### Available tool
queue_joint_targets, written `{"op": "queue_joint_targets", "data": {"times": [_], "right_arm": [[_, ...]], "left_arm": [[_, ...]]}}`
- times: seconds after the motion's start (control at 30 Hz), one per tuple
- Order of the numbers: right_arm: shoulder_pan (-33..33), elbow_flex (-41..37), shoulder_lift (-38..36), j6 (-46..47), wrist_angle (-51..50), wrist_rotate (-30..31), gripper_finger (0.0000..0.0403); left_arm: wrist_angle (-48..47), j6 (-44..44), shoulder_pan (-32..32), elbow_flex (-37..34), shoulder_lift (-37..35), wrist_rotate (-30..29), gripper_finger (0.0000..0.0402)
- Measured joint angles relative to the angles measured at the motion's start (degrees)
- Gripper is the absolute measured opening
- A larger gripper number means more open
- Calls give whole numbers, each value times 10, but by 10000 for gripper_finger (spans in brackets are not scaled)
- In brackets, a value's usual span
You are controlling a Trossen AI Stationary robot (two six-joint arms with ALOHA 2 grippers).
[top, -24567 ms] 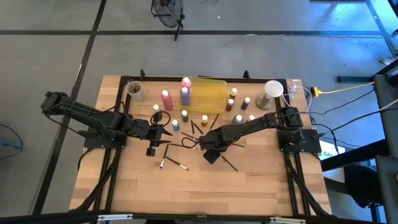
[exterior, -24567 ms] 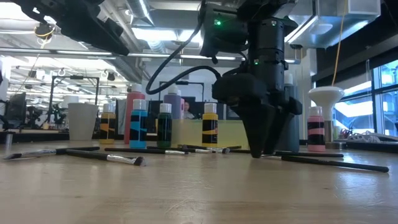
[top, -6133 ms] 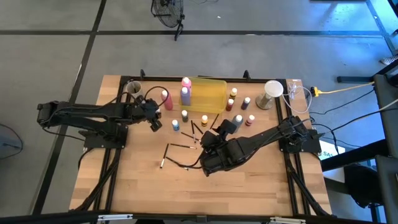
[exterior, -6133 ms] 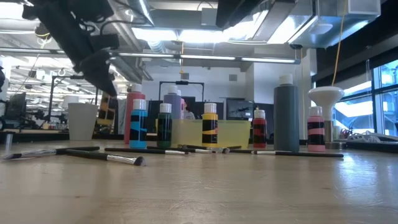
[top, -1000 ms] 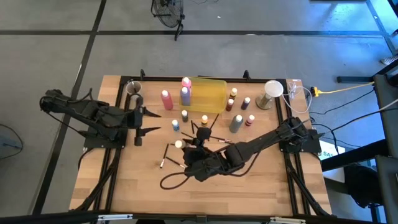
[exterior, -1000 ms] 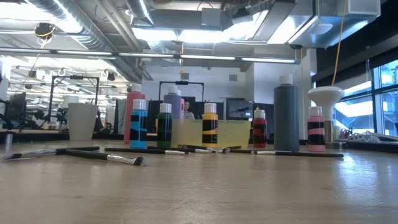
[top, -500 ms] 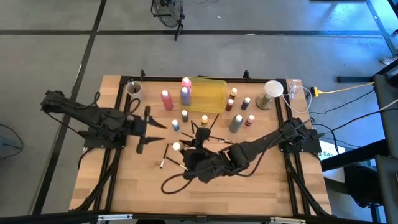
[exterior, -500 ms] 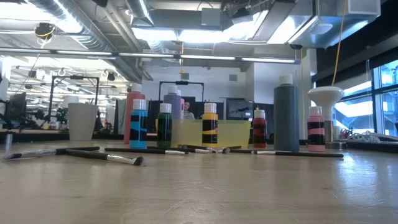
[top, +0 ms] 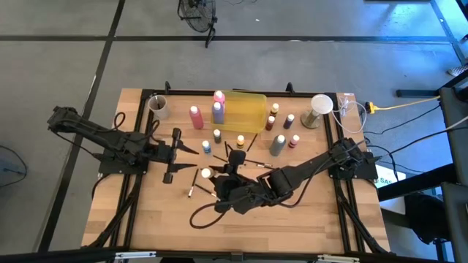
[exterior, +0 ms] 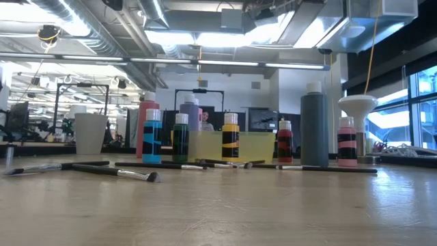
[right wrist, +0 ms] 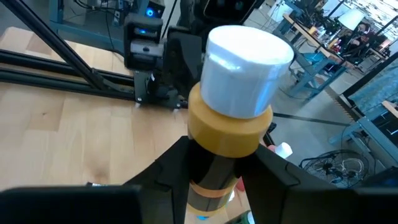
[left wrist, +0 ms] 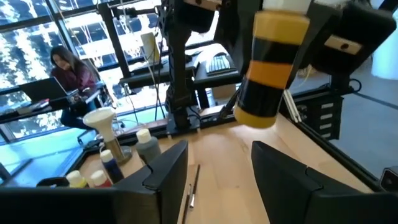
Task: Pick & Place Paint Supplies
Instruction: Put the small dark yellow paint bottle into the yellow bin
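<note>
My right gripper (top: 213,178) is shut on a small yellow paint bottle (right wrist: 231,118) with a white cap (top: 206,173) and a black label, held above the table's middle. My left gripper (top: 189,158) is open and empty just left of it, its fingers (left wrist: 166,167) pointing at the bottle (left wrist: 268,68). Other small bottles (top: 217,136) stand on their bases at the back, with the tall pink (top: 195,117), purple (top: 217,112) and grey (top: 278,145) bottles. Thin brushes (top: 210,172) lie flat on the wood. The low view shows neither gripper. My right gripper pinches the bottle's black-labelled body (right wrist: 208,177), below its yellow shoulder, between its two fingers (right wrist: 174,165). The fingers come roughly level from the table's right. The bottle stands about upright, cap up, lifted clear of the table.
A translucent yellow tray (top: 246,111) sits at the back middle. Pale cups stand at the back left (top: 158,106) and back right (top: 320,107). A dark cable loop (top: 203,214) lies near my right arm. Bare wood (top: 292,226) lies toward the near edge.
My left gripper has risen, closing on the bottle held by my right gripper. The bottle has stayed lifted at about the same place.
</note>
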Motion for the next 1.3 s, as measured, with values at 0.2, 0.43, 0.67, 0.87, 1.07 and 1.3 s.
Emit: {"op": "queue_joint_targets", "data": {"times": [0.2, 0.43, 0.67, 0.87, 1.07, 1.3], "right_arm": [[-2, 0, 0, 0, 2, 0, 122], [-2, 0, 0, 0, 4, 0, 122], [-5, 0, 0, -13, 17, -24, 122], [-10, 0, 0, -13, 17, -24, 122], [-9, 0, 0, -13, 17, -24, 122], [-10, 0, 0, -13, 16, -24, 122]], "left_arm": [[38, 7, 0, -17, 5, -1, 166], [98, 21, 0, -34, 14, -1, 160], [151, 38, 0, -34, 48, -1, 157], [172, 40, 0, -34, 81, 0, 155], [187, 41, 0, -34, 94, 8, 157], [189, 36, 0, -34, 94, 51, 153]]}}
